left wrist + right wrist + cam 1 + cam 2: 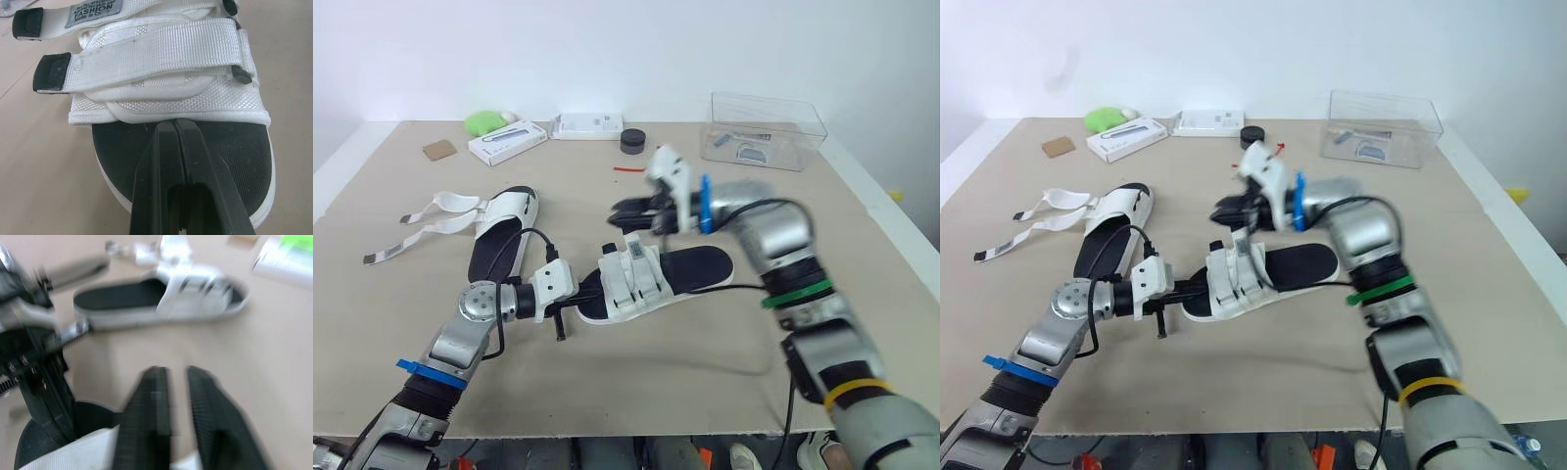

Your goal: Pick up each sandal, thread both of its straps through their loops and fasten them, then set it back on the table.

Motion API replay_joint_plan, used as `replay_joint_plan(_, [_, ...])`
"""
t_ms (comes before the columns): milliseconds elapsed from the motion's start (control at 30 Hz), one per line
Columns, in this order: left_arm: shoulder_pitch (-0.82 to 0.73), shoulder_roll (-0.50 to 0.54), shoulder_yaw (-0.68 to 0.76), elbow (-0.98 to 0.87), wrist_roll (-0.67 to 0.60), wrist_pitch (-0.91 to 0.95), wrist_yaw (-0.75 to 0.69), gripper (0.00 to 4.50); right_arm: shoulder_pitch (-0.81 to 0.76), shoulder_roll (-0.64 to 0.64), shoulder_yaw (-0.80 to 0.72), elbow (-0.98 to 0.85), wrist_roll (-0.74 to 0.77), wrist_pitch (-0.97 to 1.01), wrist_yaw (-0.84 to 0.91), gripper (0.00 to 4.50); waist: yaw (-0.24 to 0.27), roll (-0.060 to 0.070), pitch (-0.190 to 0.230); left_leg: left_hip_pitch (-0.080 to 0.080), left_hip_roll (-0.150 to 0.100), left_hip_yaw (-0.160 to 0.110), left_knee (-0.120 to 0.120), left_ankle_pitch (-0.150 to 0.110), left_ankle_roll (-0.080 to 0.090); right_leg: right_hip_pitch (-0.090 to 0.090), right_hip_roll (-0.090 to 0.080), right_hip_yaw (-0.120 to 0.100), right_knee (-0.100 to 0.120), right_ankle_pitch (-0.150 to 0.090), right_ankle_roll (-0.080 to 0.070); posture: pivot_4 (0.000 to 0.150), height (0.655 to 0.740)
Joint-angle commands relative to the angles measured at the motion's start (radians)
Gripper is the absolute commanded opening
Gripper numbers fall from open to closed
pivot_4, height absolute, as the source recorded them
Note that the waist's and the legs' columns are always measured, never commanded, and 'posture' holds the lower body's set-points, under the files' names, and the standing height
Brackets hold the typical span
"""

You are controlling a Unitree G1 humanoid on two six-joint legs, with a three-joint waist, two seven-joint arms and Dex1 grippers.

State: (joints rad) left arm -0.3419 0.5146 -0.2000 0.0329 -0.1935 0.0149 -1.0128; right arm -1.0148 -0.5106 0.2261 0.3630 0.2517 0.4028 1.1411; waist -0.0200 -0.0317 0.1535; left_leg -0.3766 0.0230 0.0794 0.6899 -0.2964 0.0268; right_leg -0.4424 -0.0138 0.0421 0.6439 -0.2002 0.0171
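A white sandal with a black insole (pixel 690 269) lies mid-table, both straps lying closed across its white upper (pixel 166 73). My left gripper (pixel 173 125) is shut, its fingertips resting over the insole at the sandal's left end (pixel 592 299), with nothing between them. My right gripper (pixel 631 211) hovers just above and behind that sandal, open with a narrow gap and empty (pixel 176 374). A second sandal (pixel 504 235) lies to the left, its two white straps (pixel 435 217) loose and trailing further left on the table.
Along the back edge of the table sit a clear plastic box (pixel 764 132), two white boxes (pixel 507 142) (pixel 587 125), a green object (pixel 484 121), a black round piece (pixel 633 141) and a brown square (pixel 439 150). The table's front edge (pixel 607 431) is close to my arms.
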Motion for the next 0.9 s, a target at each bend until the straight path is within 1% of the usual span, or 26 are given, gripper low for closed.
replay_joint_plan(33, [0.015,0.026,0.059,-0.087,-0.087,0.028,-0.036,0.52,0.051,-0.145,-0.029,0.223,-0.066,-0.284,0.172,2.79,0.001,0.0,0.0,0.0,-0.001,0.0,-0.001,-0.001,0.0,0.0,-0.001,0.0,-0.001,0.0,0.0,0.15,0.74])
replay_joint_plan(67, [0.016,0.03,0.075,-0.105,-0.113,0.046,-0.04,0.87,0.066,-0.156,-0.02,0.276,-0.079,-0.35,0.207,3.21,0.0,0.0,0.0,0.0,-0.002,0.0,-0.003,-0.001,0.001,0.0,-0.002,0.0,-0.003,-0.001,0.001,0.15,0.74])
replay_joint_plan(100, [0.017,0.033,0.085,-0.117,-0.132,0.061,-0.043,0.96,0.072,-0.158,-0.015,0.312,-0.087,-0.393,0.228,3.35,-0.002,0.0,0.0,0.0,-0.002,0.0,-0.003,-0.002,0.002,0.0,-0.002,0.0,-0.003,-0.001,0.001,0.15,0.74])
replay_joint_plan(133, [0.017,0.037,0.101,-0.133,-0.161,0.084,-0.046,1.56,0.076,-0.15,-0.009,0.344,-0.098,-0.442,0.247,3.93,-0.01,0.0,0.001,0.0,-0.002,0.001,-0.003,-0.003,0.003,0.0,-0.004,0.001,-0.003,-0.001,0.001,0.15,0.74])
replay_joint_plan(167, [0.016,0.046,0.127,-0.157,-0.206,0.121,-0.055,1.86,0.076,-0.134,-0.01,0.379,-0.101,-0.474,0.267,4.29,-0.02,0.0,0.001,0.0,-0.001,0.003,-0.003,-0.004,0.005,-0.001,-0.003,0.003,-0.003,-0.001,0.001,0.15,0.74])
replay_joint_plan(200, [0.015,0.055,0.153,-0.178,-0.248,0.152,-0.06,2.28,0.073,-0.115,-0.016,0.411,-0.1,-0.501,0.284,4.5,-0.032,0.001,0.002,0.0,0.0,0.004,-0.003,-0.005,0.006,-0.002,-0.003,0.004,-0.003,-0.002,0.001,0.15,0.74])
replay_joint_plan(267, [0.016,0.081,0.205,-0.221,-0.324,0.219,-0.068,3.2,0.057,-0.085,-0.023,0.473,-0.106,-0.54,0.309,4.5,-0.04,0.002,0.003,0.0,0.003,0.006,-0.003,-0.005,0.006,-0.003,0.0,0.007,-0.003,-0.001,0.0,0.15,0.74])
replay_joint_plan(300, [0.02,0.096,0.223,-0.235,-0.343,0.236,-0.073,3.58,0.049,-0.074,-0.024,0.492,-0.109,-0.553,0.319,4.5,-0.04,0.001,0.004,0.0,0.004,0.005,-0.003,-0.005,0.006,-0.003,0.001,0.007,-0.002,-0.002,0.0,0.15,0.74])
replay_joint_plan(333, [0.031,0.116,0.244,-0.248,-0.358,0.246,-0.083,4.09,0.038,-0.059,-0.028,0.509,-0.109,-0.56,0.328,4.5,-0.04,0.002,0.004,0.001,0.004,0.004,-0.003,-0.005,0.005,-0.003,0.001,0.007,-0.001,-0.002,-0.002,0.15,0.74])
replay_joint_plan(367, [0.049,0.142,0.267,-0.265,-0.37,0.252,-0.093,4.48,0.028,-0.037,-0.029,0.521,-0.107,-0.569,0.335,4.5,-0.04,0.002,0.005,0.001,0.004,0.003,-0.003,-0.005,0.005,-0.003,0.001,0.006,0.001,-0.003,-0.003,0.15,0.74])
replay_joint_plan(500, [0.128,0.217,0.325,-0.318,-0.385,0.254,-0.122,4.48,-0.003,0.043,-0.022,0.546,-0.111,-0.61,0.363,4.5,-0.04,0.002,0.005,0.003,0.006,0.001,-0.003,-0.004,0.0,-0.002,0.003,0.005,0.002,-0.004,-0.005,0.15,0.74])
replay_joint_plan(567, [0.161,0.236,0.339,-0.341,-0.386,0.25,-0.128,4.48,-0.013,0.082,-0.02,0.56,-0.118,-0.636,0.368,4.5,-0.036,0.003,0.006,0.003,0.006,0.0,-0.003,-0.004,-0.002,-0.002,0.003,0.004,0.003,-0.004,-0.006,0.15,0.74])
replay_joint_plan(667, [0.192,0.247,0.359,-0.366,-0.389,0.25,-0.124,4.48,-0.019,0.129,-0.016,0.581,-0.125,-0.639,0.374,4.5,-0.028,0.003,0.006,0.003,0.006,0.0,-0.003,-0.004,-0.007,-0.002,0.002,0.003,0.003,-0.004,-0.006,0.15,0.74])
replay_joint_plan(833, [0.234,0.244,0.379,-0.401,-0.38,0.238,-0.111,4.48,-0.02,0.174,-0.014,0.619,-0.14,-0.621,0.376,4.5,-0.026,0.003,0.006,0.002,0.005,0.0,-0.003,-0.004,-0.009,-0.002,0.0,0.002,0.002,-0.004,-0.006,0.15,0.74])
replay_joint_plan(900, [0.253,0.241,0.381,-0.416,-0.371,0.231,-0.102,4.5,-0.028,0.184,-0.027,0.634,-0.134,-0.584,0.366,3.98,-0.026,0.003,0.006,0.002,0.005,0.0,-0.003,-0.004,-0.009,-0.002,0.0,0.001,0.002,-0.005,-0.007,0.15,0.74])
